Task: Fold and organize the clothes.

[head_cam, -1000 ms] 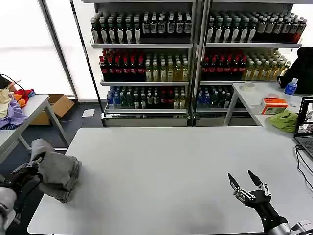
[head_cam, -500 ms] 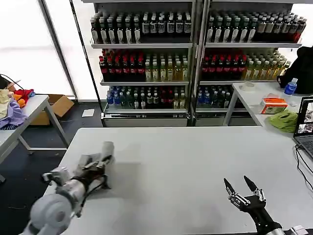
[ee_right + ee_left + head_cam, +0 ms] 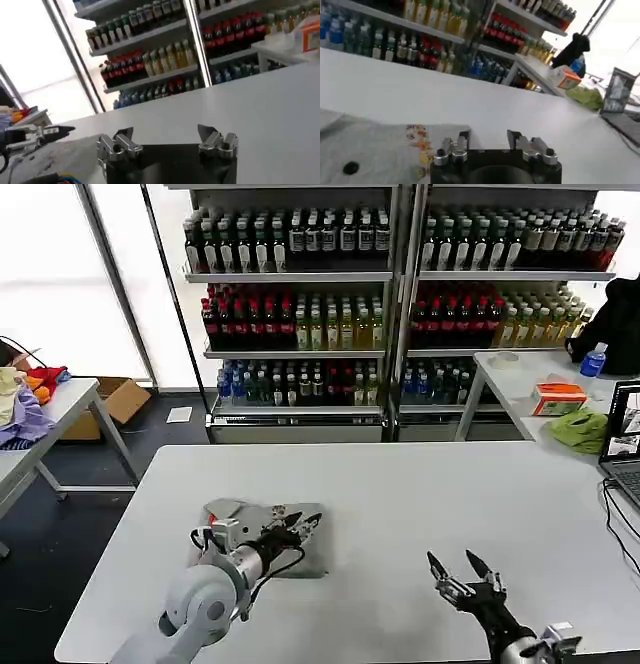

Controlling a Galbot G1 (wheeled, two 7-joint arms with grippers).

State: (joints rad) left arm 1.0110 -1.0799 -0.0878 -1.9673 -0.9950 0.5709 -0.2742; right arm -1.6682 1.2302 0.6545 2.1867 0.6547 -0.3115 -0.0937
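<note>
Left pincer (image 3: 304, 524) now over shirt (image 3: 300, 556), arm hiding much

A shop-like test room: tall metal shelves (image 3: 400, 294) stocked with rows of bottled drinks (image 3: 290, 324) line the back wall, with plain white counters (image 3: 420, 494), a cardboard box (image 3: 115, 399) and a laptop (image 3: 625, 449) nearby

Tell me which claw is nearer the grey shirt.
Left. The left claw hovers open right over the grey shirt; the right claw sits open, well off to its right.
</note>
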